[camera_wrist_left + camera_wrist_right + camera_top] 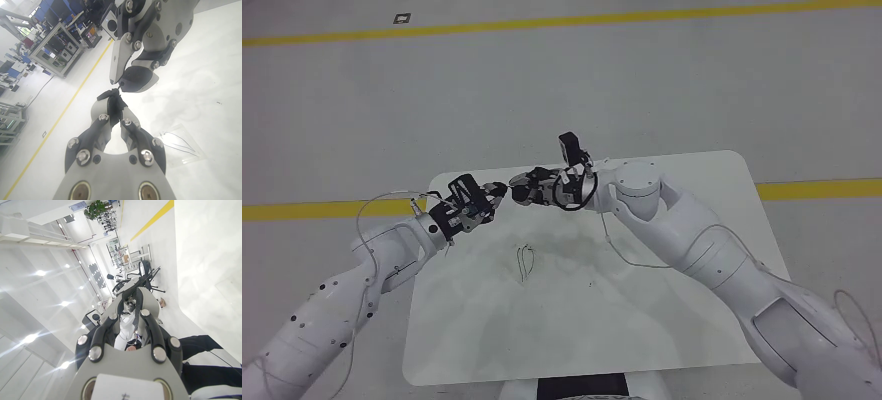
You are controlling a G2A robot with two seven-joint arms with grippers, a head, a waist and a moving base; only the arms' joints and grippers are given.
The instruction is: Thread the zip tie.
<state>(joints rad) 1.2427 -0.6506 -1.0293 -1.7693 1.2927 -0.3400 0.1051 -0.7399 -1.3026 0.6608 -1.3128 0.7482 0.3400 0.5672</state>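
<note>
A thin black zip tie (pixel 119 87) spans the short gap between the two grippers, held in the air over the back of the white table (pixel 672 300). My left gripper (pixel 115 94) has black-wrapped fingertips, and they are shut on one end of the tie. My right gripper (pixel 118 83) faces it tip to tip, with its jaws part open at the other end. In the top view the left gripper (pixel 499 189) and right gripper (pixel 515 192) meet near the table's far left part. The right wrist view has the right gripper (pixel 139 288) with its fingers apart; the tie is hidden there.
A clear plastic sheet (pixel 181 145) holding spare black zip ties (pixel 525 262) lies flat on the table below and nearer than the grippers. A small dark speck (pixel 591 283) lies to its right. The floor beyond the table has yellow lines (pixel 542 22).
</note>
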